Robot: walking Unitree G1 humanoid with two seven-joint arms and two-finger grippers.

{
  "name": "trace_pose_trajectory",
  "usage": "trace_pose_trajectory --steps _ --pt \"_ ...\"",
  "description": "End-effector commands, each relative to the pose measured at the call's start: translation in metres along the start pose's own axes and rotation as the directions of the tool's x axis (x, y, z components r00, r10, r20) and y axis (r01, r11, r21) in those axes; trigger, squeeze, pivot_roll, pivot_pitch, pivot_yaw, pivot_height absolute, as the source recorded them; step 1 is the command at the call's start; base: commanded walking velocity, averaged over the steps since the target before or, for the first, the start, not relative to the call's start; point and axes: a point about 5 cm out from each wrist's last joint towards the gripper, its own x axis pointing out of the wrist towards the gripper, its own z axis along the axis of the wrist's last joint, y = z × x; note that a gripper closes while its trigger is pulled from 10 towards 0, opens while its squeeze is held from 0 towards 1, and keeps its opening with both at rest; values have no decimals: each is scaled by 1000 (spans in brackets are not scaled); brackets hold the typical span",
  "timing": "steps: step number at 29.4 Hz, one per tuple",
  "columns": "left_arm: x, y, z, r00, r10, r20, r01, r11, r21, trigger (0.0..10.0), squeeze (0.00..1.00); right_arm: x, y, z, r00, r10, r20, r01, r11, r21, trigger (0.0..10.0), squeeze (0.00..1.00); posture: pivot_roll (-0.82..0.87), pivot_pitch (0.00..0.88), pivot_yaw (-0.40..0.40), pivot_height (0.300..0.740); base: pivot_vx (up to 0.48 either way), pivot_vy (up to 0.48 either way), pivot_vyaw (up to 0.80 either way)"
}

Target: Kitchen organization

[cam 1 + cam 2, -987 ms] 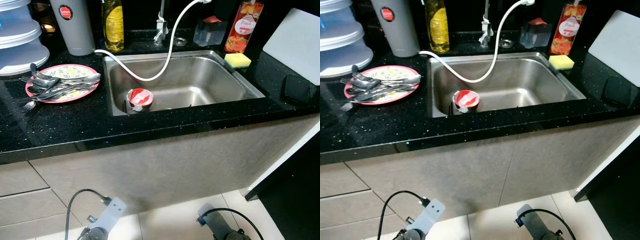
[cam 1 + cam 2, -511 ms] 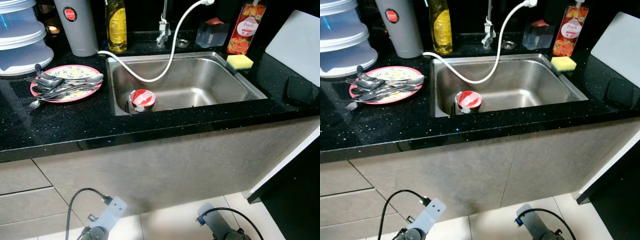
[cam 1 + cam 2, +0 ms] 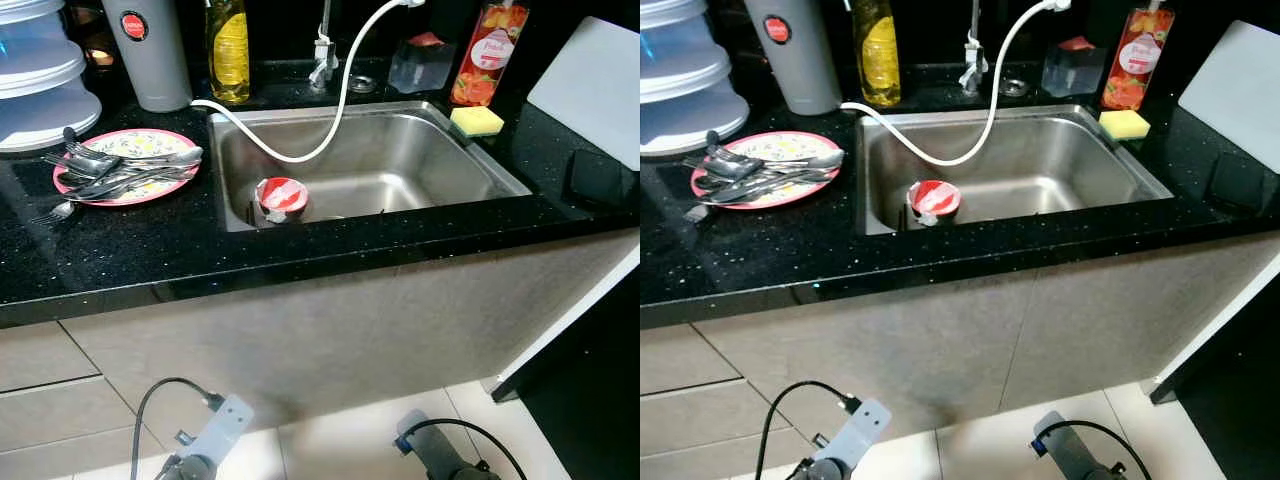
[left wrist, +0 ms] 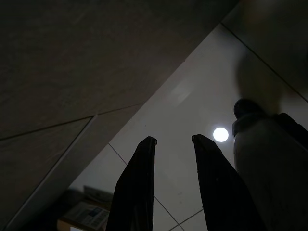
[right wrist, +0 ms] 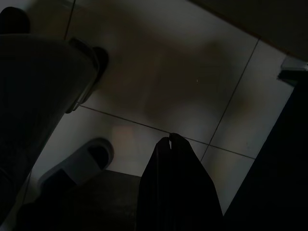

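Nothing on the surface [image 3: 150, 260] has moved, only my view drifts; left hand [image 4: 173, 142] spread, right hand [image 5: 169, 139] pressed together, both idle, so next I reach for the red cup [image 3: 281, 196] at the sink's [image 3: 400, 160] lower left.

Black speckled counter [image 3: 120, 255], pink floral plate [image 3: 140, 145], yellow sponge [image 3: 476, 120], steel sink [image 3: 400, 150].

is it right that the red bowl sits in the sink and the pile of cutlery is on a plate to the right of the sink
Not quite. The red bowl does sit in the sink, but the pile of cutlery lies on the pink plate to the left of the sink, not the right. The left eye view shows this.
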Motion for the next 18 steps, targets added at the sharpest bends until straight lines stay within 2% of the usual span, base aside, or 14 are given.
trace_pose_trajectory --steps 1,7,18 --pt "0 0 0 1000 0 -4 0 1000 4 10000 0 0 -1 4 1000 0 9 0 1000 3 10000 0 -26 0 -31 740 0 0 0" --pt "0 2 -1 1000 4 -8 -4 1000 10 10000 0 2 -4 22 999 2 54 -2 1000 -1 10000 0 -22 0 -39 740 0 0 0" --pt "0 3 -6 1000 1 -27 0 1000 8 10000 0 2 -7 21 999 1 50 0 1000 -7 10000 0 -27 0 -38 740 0 0 0"
